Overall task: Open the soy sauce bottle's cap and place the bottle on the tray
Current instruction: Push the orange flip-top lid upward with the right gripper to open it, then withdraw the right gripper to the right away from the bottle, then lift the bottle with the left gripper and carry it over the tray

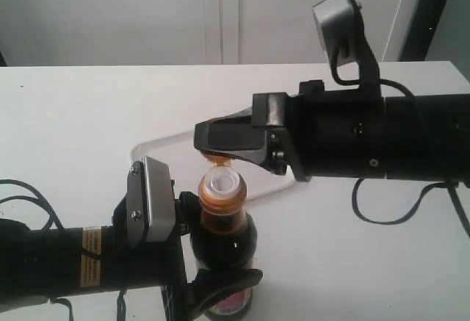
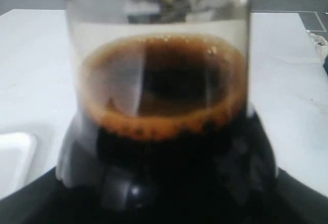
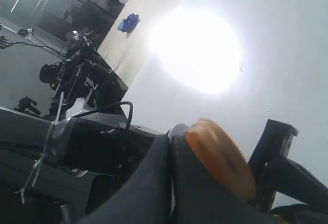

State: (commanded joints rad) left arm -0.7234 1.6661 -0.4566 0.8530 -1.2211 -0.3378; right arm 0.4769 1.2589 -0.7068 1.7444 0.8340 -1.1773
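From where I stand, the left arm comes in low along the near edge of the white bench (image 1: 81, 115), its wrist camera housing tilted up beside the bottle. The left gripper (image 1: 220, 288) has its jaws clamped on the lower body of the soy sauce bottle (image 1: 222, 244), one dark finger curling across the pink label. The bottle stands upright at the front of the bench, held near its base. In the left wrist view the glass fills the picture, the soy sauce bottle (image 2: 159, 131) showing a foamy brown ring at the liquid line. Its white pour spout is exposed above the orange collar. Just behind the bottle lies the tray (image 1: 158, 148), its rounded near corner, rim and much of its flat floor visible. Reaching in from the right, the right gripper (image 1: 220, 148) hangs just over the bottle top, its jaws pressed together and pushing against the cap (image 1: 218, 161); the right wrist view shows the orange cap (image 3: 220, 157) against the dark fingers
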